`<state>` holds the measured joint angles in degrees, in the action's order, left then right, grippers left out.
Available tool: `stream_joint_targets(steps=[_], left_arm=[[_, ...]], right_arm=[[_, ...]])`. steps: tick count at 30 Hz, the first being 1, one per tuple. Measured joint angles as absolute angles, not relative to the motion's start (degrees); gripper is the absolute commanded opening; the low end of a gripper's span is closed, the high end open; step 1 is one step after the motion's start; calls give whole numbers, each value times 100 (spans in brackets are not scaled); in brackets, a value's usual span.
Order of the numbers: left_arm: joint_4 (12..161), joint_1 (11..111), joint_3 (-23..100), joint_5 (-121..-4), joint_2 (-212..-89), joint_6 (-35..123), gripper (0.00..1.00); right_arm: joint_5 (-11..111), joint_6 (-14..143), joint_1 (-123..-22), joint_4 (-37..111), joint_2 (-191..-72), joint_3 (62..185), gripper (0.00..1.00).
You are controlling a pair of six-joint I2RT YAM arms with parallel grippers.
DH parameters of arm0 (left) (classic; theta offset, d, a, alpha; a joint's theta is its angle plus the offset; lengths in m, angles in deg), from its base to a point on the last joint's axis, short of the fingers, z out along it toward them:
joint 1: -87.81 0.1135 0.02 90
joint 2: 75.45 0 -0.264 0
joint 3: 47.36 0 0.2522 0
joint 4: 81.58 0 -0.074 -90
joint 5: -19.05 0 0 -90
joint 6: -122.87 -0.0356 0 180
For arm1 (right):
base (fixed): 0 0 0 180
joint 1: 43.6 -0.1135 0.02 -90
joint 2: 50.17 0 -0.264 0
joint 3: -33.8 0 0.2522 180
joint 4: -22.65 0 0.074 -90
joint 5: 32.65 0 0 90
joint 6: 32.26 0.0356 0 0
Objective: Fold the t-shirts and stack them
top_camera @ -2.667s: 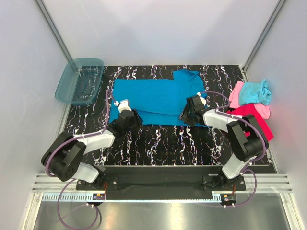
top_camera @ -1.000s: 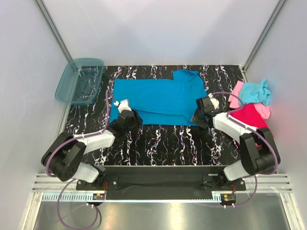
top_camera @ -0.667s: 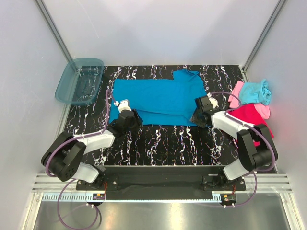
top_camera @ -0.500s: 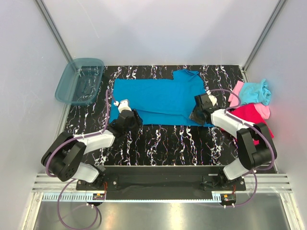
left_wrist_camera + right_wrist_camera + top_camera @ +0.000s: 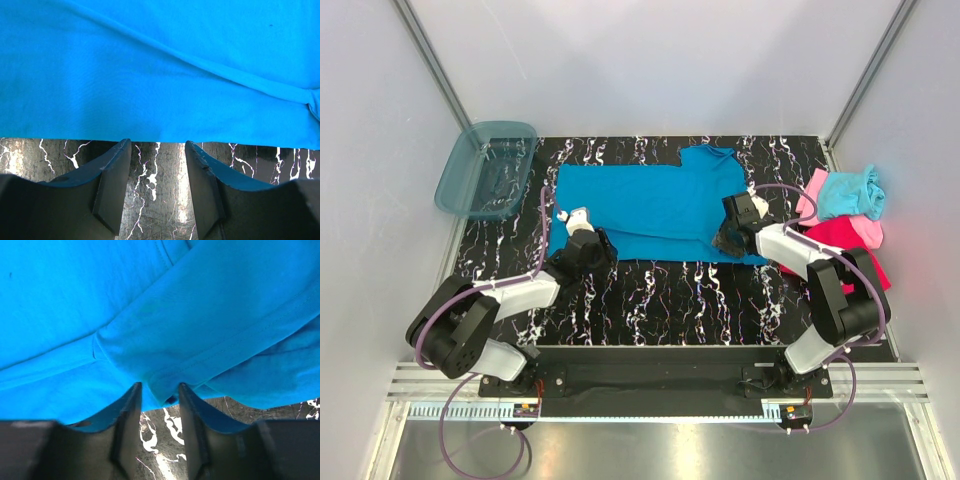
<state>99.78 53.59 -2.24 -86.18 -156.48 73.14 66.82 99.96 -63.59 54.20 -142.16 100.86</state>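
Blue t-shirt [image 5: 650,205] spread flat on table [image 5: 660,290]. Left gripper [image 5: 157,150] at near hem, jaws apart over bare tabletop. Right gripper [image 5: 159,390] at right corner, jaws apart (folded cloth edge just entering gap). Other t-shirts [image 5: 840,235] heaped at right edge.

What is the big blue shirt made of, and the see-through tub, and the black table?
The blue shirt looks like soft, matte cloth: it creases and has stitched hems. The tub seems to be teal plastic, since you can see through it. The table top is shiny black with white veins, like marble. Whether it is real stone or a print, I cannot tell.
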Motion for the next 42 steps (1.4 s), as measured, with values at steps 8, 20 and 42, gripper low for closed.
stream_joint_targets(steps=[8, 20, 42], left_arm=[[9978, 5359, -224, -8620, -15648, 7314, 52], [9980, 5359, -224, -8618, -15648, 7314, 52], [9980, 5359, -224, -8620, -15648, 7295, 52]], right_arm=[[6719, 10002, -6359, 5374, -14216, 10086, 0], [6842, 9993, -6356, 5404, -14190, 10429, 0], [6885, 9856, -6123, 5380, -15418, 11669, 26]])
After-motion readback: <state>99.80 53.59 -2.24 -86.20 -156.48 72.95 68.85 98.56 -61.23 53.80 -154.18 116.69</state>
